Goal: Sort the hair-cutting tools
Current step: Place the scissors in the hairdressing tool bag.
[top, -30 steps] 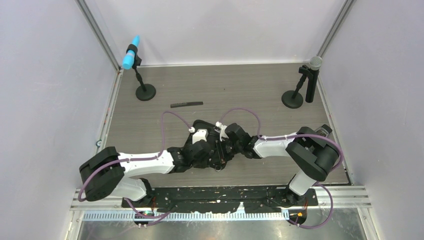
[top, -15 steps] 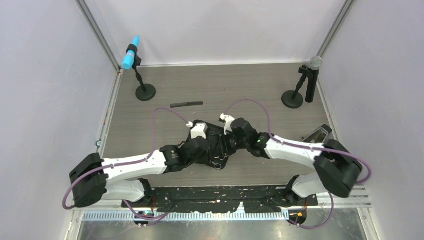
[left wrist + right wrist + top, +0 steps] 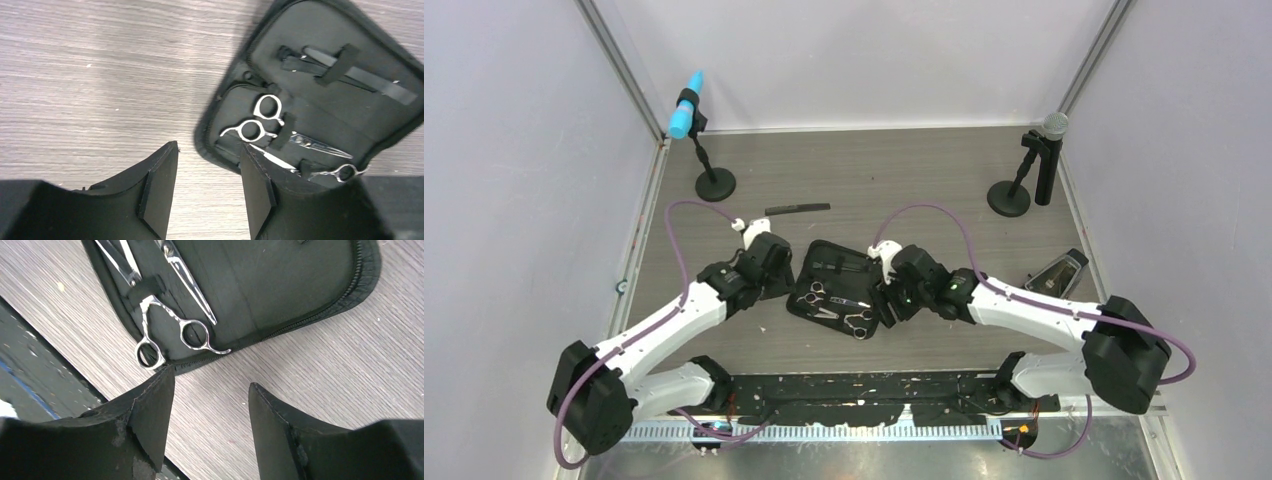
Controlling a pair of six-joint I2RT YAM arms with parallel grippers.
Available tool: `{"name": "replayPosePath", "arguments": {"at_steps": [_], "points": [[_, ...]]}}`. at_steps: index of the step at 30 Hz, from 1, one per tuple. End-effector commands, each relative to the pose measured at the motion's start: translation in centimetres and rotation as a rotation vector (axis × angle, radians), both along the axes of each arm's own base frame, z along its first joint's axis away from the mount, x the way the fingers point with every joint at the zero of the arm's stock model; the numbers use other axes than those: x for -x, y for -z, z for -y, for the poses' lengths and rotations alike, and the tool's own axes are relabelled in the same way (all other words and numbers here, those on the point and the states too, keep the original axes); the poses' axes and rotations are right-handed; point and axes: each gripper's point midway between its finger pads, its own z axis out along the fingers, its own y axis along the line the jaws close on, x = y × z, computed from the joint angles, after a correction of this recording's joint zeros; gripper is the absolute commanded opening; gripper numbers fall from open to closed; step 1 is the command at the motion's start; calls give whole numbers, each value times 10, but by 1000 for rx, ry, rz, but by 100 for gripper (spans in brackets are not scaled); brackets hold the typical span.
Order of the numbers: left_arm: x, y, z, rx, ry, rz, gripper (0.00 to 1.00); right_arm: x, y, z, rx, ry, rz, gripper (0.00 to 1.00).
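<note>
The black zip case [image 3: 829, 255] lies open mid-table. Two silver scissors sit inside it, one [image 3: 815, 294] on the left, the other [image 3: 860, 321] near the front edge. Slim black clips [image 3: 345, 74] are tucked under a strap in the far half. The long black comb [image 3: 797, 210] lies on the table behind the case. My left gripper [image 3: 776, 282] stands open just left of the case, nothing between its fingers [image 3: 160, 185]. My right gripper [image 3: 883, 304] stands open at the case's right edge, also empty, over bare wood [image 3: 211, 377], with scissor rings [image 3: 195, 334] just ahead.
A blue-headed microphone [image 3: 688, 118] on a round base stands back left. A grey-headed one [image 3: 1050, 135] stands back right. A small dark object [image 3: 1056, 272] lies near the right edge. The table's front rail [image 3: 864, 385] runs by the arm bases.
Both arms have drawn apart from above the case, the left one leftward, the right one rightward. The open case and its scissors now show. Both grippers have opened.
</note>
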Motion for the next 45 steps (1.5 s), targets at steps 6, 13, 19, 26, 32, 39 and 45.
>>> {"name": "replayPosePath", "arguments": {"at_steps": [6,13,19,26,32,39,45], "points": [[-6,10,-18,-31,27,-133,51,0,2,-12,215,-237,146,64],[-21,17,-14,-42,55,-196,51,13,7,-35,267,-385,185,67],[-26,26,-14,-51,73,-220,51,14,17,-43,296,-444,174,67],[-27,38,-14,-51,77,-260,50,21,32,-51,318,-521,112,63],[-25,48,-9,-33,87,-295,49,24,40,-55,321,-543,76,58],[-22,58,-6,-20,93,-333,48,23,45,-47,366,-520,62,37],[-24,60,-2,-13,106,-341,46,23,43,-46,371,-513,54,21]]}}
